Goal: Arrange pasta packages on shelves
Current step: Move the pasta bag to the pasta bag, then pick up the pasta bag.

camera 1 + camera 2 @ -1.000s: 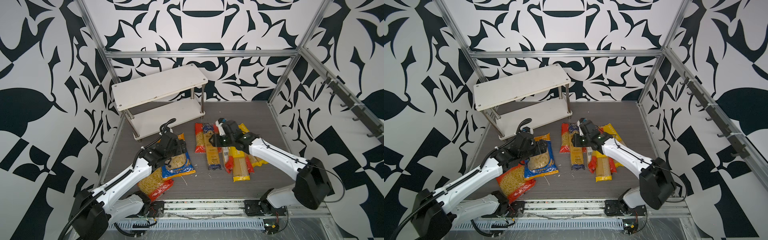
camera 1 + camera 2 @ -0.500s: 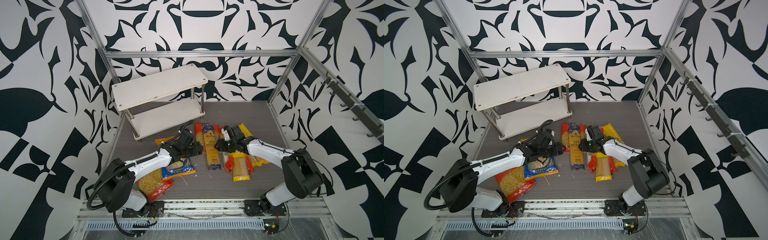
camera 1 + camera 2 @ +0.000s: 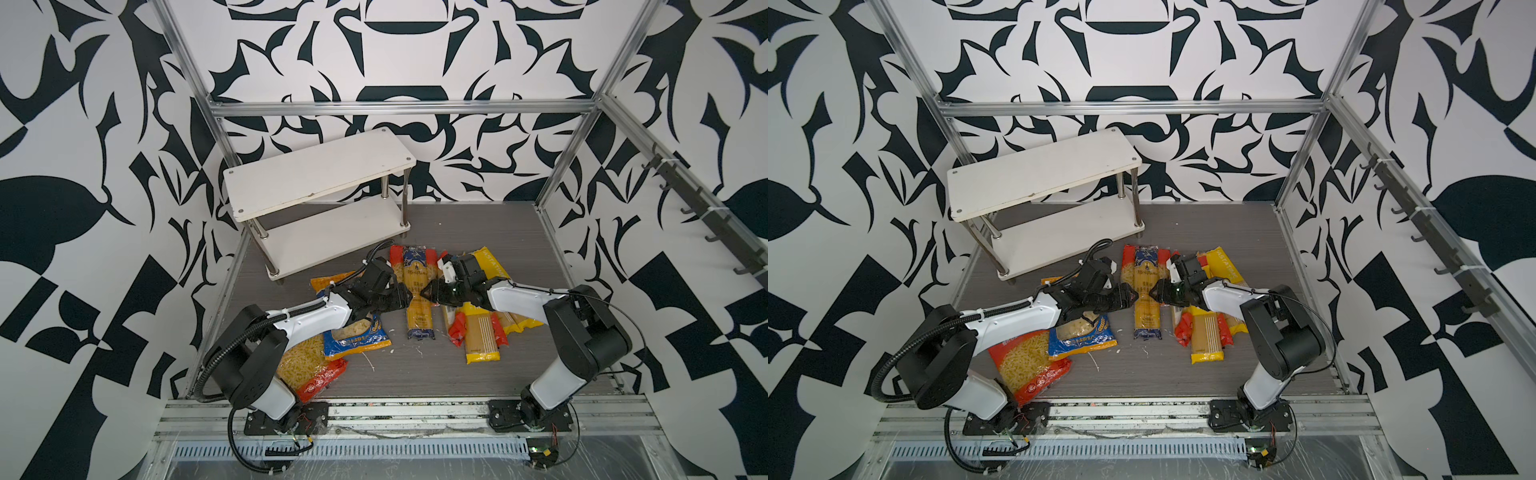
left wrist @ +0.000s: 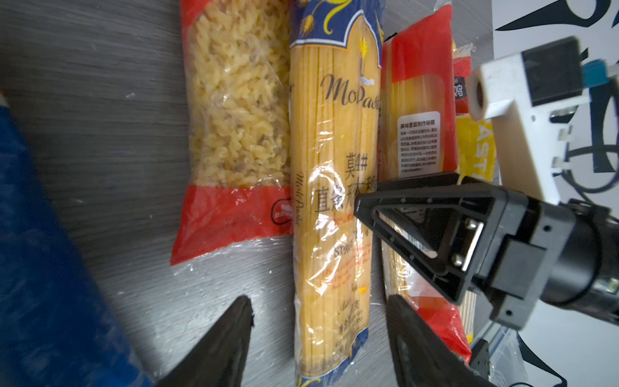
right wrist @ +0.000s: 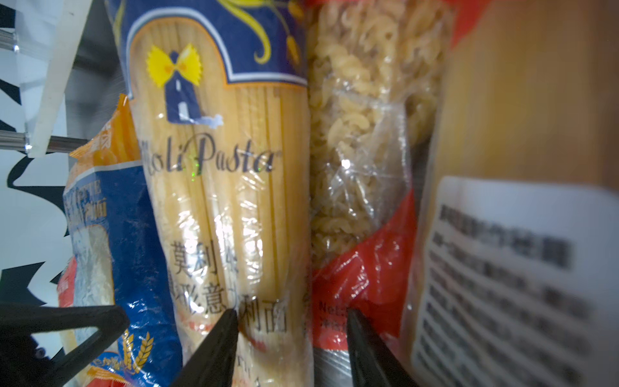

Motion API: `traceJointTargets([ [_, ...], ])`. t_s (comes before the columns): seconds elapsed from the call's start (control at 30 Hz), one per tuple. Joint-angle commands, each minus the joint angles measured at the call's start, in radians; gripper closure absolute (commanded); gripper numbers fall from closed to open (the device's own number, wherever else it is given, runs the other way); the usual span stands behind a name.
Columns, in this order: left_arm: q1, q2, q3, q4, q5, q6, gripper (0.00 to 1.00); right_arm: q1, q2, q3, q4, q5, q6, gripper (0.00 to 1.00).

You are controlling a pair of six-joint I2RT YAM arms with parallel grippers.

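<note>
1. Across the grey, wood-grained table [image 3: 478, 224], taking 12 o'clock as the far wall, the pasta packages [image 3: 482, 338] are lying loose on the table top, spreading from the centre toward 7 o'clock and 4 o'clock.
2. At 11 o'clock the shelves [image 3: 320, 187] are standing as two white boards with rounded corners, one above the other on shiny metal posts.
3. The left arm [image 3: 307, 318] is stretching low from its base at 7 o'clock and reaching toward 2 o'clock, forearm nearly level with the table.
4. The right arm [image 3: 519, 297] is folding sharply at the elbow above its base at 5 o'clock and reaching toward 9 o'clock, so the two pincers are facing each other nose to nose at the centre.
5. The blue spaghetti pack [image 3: 419, 320] is lying flat at the centre, its long axis running 12 to 6 o'clock. Glossy, crinkled film is showing straight yellow strands.
6. A red short-pasta bag [image 4: 234, 134] is lying parallel, just beside the pack's 9 o'clock edge, its clear window showing pale spirals.
7. The left gripper [image 4: 318, 321] is standing agape, its black tapered fingers straddling the pack with a gap on each side.
8. The right gripper [image 5: 291, 331] is also holding its jaws apart, clamping nothing. One tip is resting on the pack's film.
</note>
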Motion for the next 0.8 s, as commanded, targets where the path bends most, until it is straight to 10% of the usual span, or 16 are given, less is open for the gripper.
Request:
traceJointTargets([
  [0.0, 0.011, -0.033, -0.008, 0.000, -0.004, -0.004, 0.35, 0.010, -0.046, -0.047, -0.026, -0.062, 0.040, 0.43],
  [0.47, 0.010, 0.028, -0.065, 0.116, 0.056, -0.051, 0.46, 0.080, -0.066, -0.159, 0.109, -0.029, 0.120, 0.40],
  [0.77, 0.060, -0.097, -0.069, 0.023, 0.022, -0.010, 0.47, 0.088, -0.072, -0.187, 0.241, -0.064, 0.130, 0.78],
])
